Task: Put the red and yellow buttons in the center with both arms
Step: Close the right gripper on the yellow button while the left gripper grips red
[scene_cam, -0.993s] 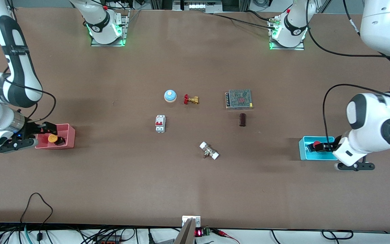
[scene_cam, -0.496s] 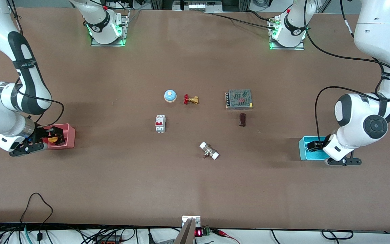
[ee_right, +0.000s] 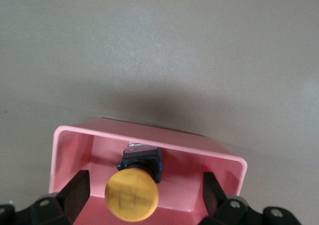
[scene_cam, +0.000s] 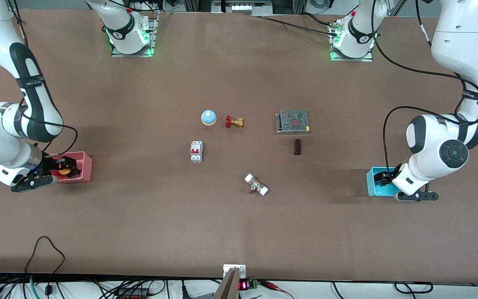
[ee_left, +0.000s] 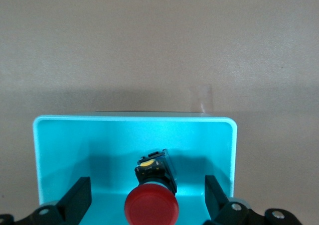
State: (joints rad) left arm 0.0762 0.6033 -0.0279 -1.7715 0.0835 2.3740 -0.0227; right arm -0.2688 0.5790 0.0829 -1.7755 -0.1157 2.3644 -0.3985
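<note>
The yellow button (ee_right: 132,195) lies in the pink bin (ee_right: 149,135) at the right arm's end of the table; it also shows in the front view (scene_cam: 64,170). My right gripper (ee_right: 144,199) is open, low in the bin, one finger on each side of the button. The red button (ee_left: 151,207) lies in the cyan bin (ee_left: 134,118) at the left arm's end. My left gripper (ee_left: 148,202) is open and straddles it. In the front view the left gripper (scene_cam: 385,177) hides the red button. The brown table centre (scene_cam: 239,153) is bare.
Round the centre stand a blue bell (scene_cam: 208,117), a brass valve (scene_cam: 234,122), a white circuit breaker (scene_cam: 196,151), a mesh-topped power supply (scene_cam: 293,121), a dark brown cylinder (scene_cam: 297,146) and a white-capped fitting (scene_cam: 256,185).
Both grippers have come down into their bins and now straddle the buttons. The left wrist has shifted over the cyan bin and covers the red button in the front view.
</note>
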